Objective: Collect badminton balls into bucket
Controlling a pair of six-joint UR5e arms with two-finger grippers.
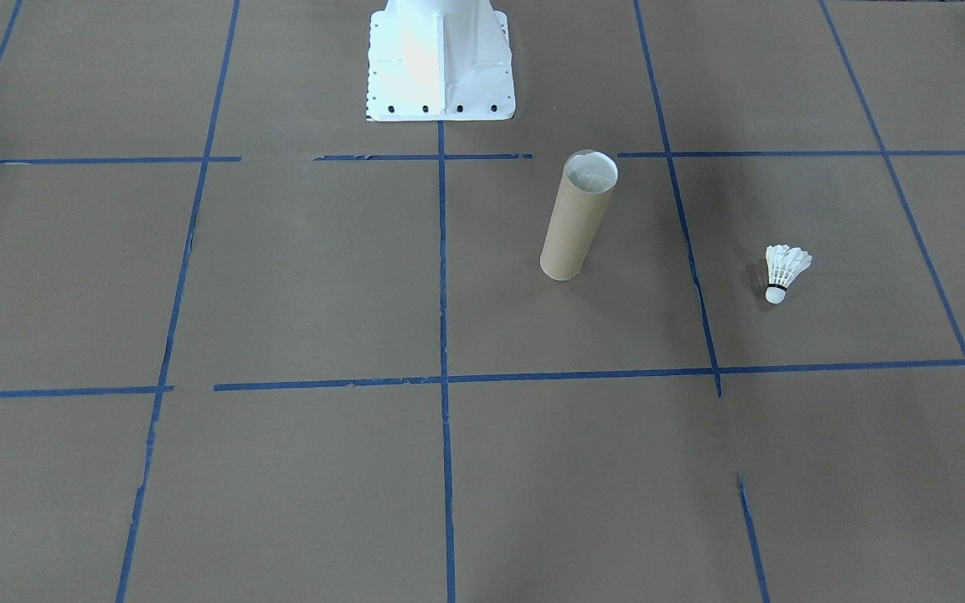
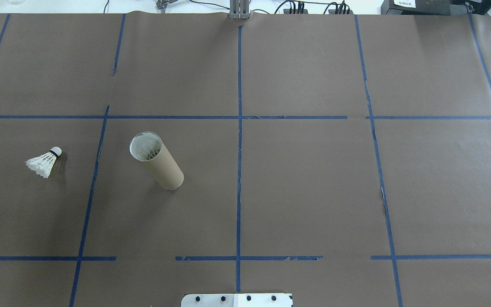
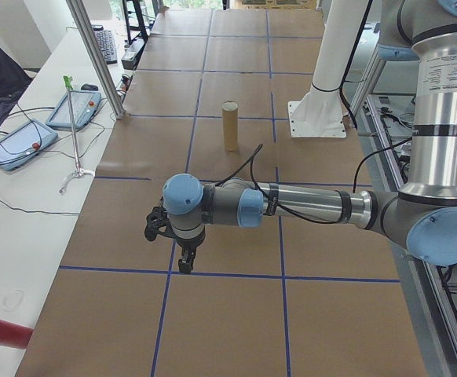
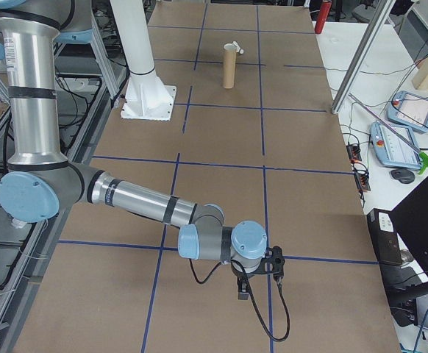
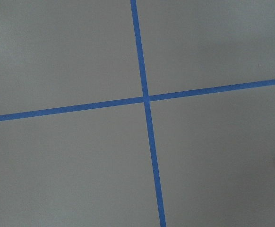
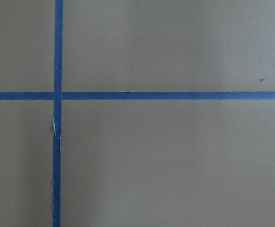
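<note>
Brown table paper [image 2: 296, 192] carries the shuttlecock [image 2: 43, 163] on the left arm's side, beside the tube [image 2: 157, 160]; gripper openings cannot be told.

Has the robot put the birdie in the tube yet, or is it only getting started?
One shuttlecock lies on the table, apart from the upright cardboard tube. Feathers seem to show inside the tube, so one may already be in. Nothing is in hand: both arms hover far off, so pickup and drop remain.
</note>
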